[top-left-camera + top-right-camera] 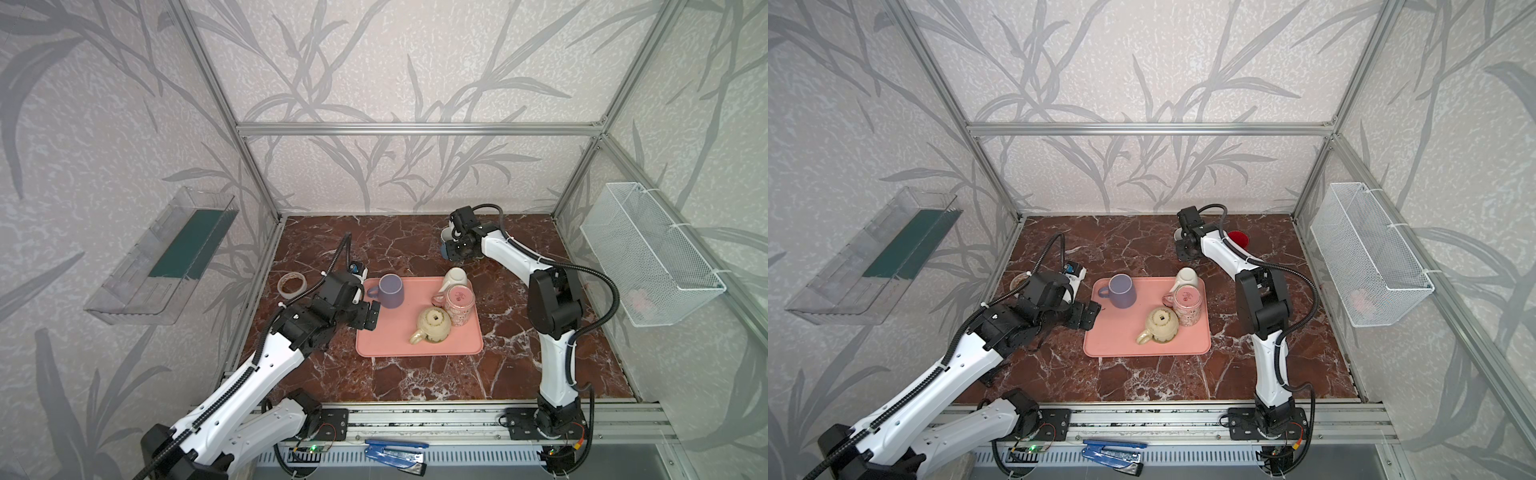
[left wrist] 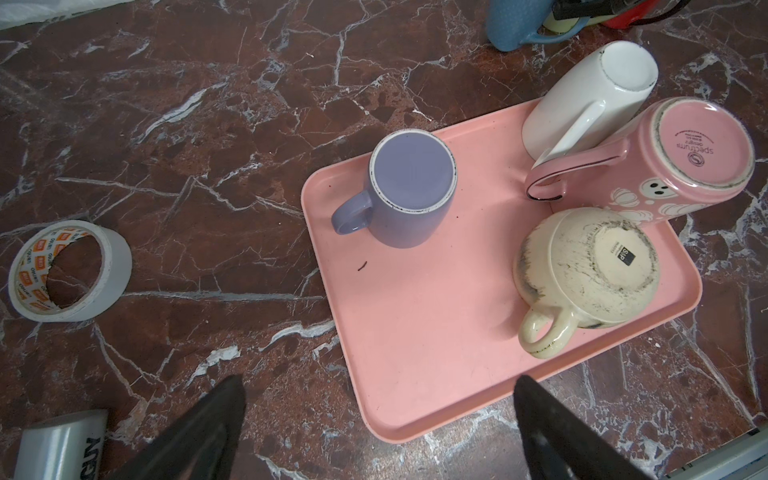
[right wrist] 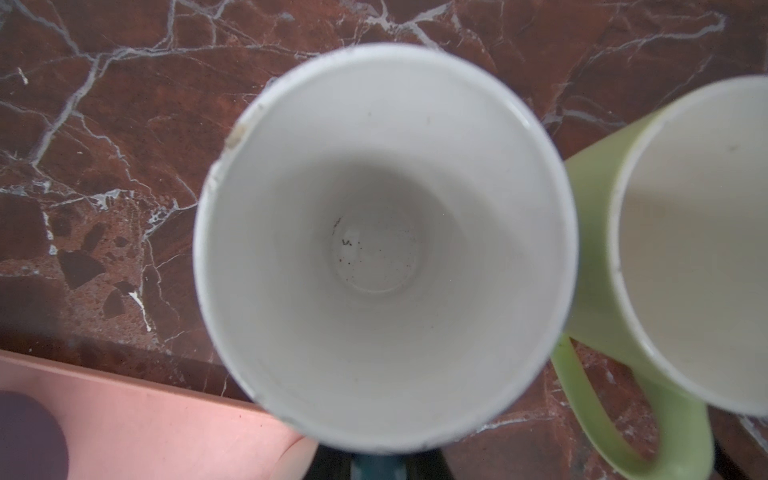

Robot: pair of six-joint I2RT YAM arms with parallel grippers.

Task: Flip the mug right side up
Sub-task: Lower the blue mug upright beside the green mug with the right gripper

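A blue mug (image 1: 445, 248) with a white inside (image 3: 382, 249) is at the back of the table, mouth up toward the right wrist camera. My right gripper (image 1: 455, 245) is shut on its blue handle (image 3: 376, 467); the jaws themselves are mostly hidden under the rim. On the pink tray (image 1: 415, 347) several mugs stand upside down: purple (image 2: 411, 187), white (image 2: 582, 108), pink (image 2: 702, 153) and cream (image 2: 590, 266). My left gripper (image 2: 380, 380) hangs open over the tray's near-left corner, with nothing between its fingers.
A light green mug (image 3: 665, 436) stands upright right beside the blue one, with a red cup (image 1: 1239, 239) to the right of it. A roll of tape (image 2: 68, 270) lies left of the tray. A wire basket (image 1: 648, 257) hangs on the right wall and a clear shelf (image 1: 162, 257) on the left.
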